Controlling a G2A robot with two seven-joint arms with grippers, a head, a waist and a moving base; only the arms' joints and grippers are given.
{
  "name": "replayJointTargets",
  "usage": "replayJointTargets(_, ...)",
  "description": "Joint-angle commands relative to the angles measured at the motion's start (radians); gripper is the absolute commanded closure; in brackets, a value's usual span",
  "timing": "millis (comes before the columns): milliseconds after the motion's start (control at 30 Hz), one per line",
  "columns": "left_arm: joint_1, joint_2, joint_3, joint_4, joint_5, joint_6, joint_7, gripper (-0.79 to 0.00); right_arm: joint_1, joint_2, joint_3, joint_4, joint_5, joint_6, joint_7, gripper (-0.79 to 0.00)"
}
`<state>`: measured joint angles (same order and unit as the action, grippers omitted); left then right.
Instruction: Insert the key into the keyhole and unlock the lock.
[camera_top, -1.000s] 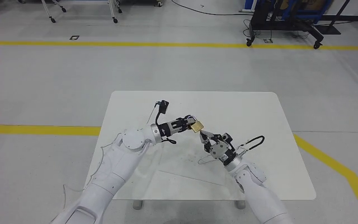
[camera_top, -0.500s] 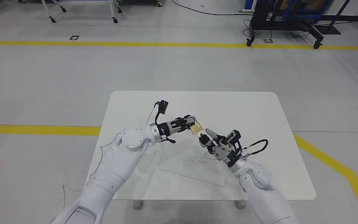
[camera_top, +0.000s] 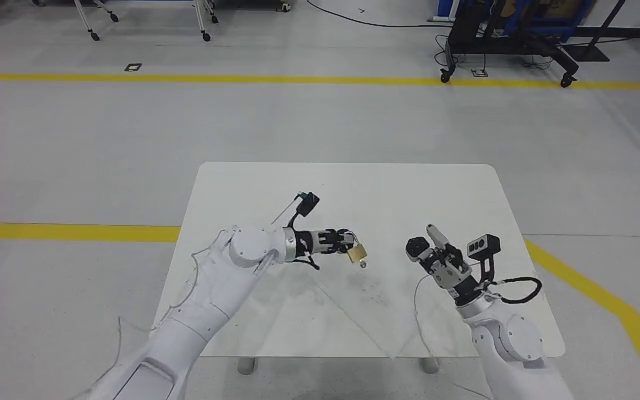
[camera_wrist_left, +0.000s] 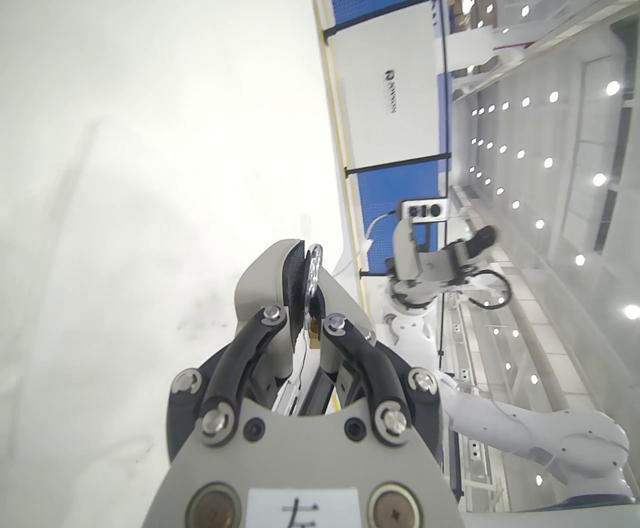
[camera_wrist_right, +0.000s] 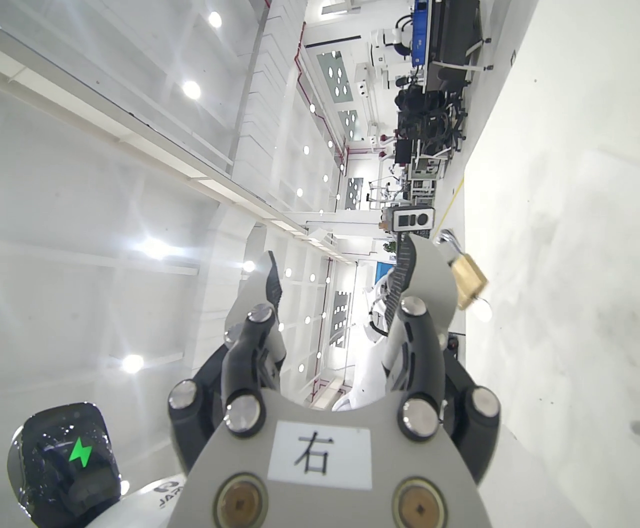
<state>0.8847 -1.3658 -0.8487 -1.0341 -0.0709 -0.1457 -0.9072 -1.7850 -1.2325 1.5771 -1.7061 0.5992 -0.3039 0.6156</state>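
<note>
Grips the brass lock (camera_top: 355, 252) in the left hand (camera_top: 342, 243), squeezed tight on its shiny silver top (camera_wrist_left: 314, 265). Holds it in the air above the white desk (camera_top: 400, 190), with the gold body hanging just past the fingertips. Shows a small pale key (camera_wrist_right: 481, 311) sticking out of the end of the lock farthest from that hand. Holds the right hand (camera_top: 423, 240) spread wide, with nothing at all between its two fingers (camera_wrist_right: 406, 260). Sits well apart from the lock, off to the side of the left hand, also up above the desk. Tilts the right hand upward, fingertips pointing roughly over toward the lock and the left hand. Cannot tell from here if the loop of the lock has popped free or is closed.
</note>
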Motion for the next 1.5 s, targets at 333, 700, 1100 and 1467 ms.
replayJointTargets(333, -0.058, -0.025, 0.078, 0.079, 0.073, 0.082, -0.038, 0.0, -0.001, 0.0, 0.001, -0.002, 0.002, -0.002, 0.001, -0.785)
replayJointTargets(700, -0.084, -0.047, 0.133, 0.119, 0.153, 0.132, -0.002, -0.012, -0.001, 0.0, 0.001, -0.002, 0.002, -0.002, 0.001, -0.785)
replayJointTargets(1100, -0.092, -0.052, 0.11, 0.137, 0.138, 0.12, 0.022, -0.785, -0.001, 0.0, 0.001, -0.002, 0.002, -0.002, 0.001, -0.785)
replayJointTargets(1467, -0.055, -0.027, -0.002, 0.087, 0.037, 0.019, 0.066, -0.785, 0.015, 0.004, -0.003, -0.108, 0.07, 0.074, 0.076, -0.785)
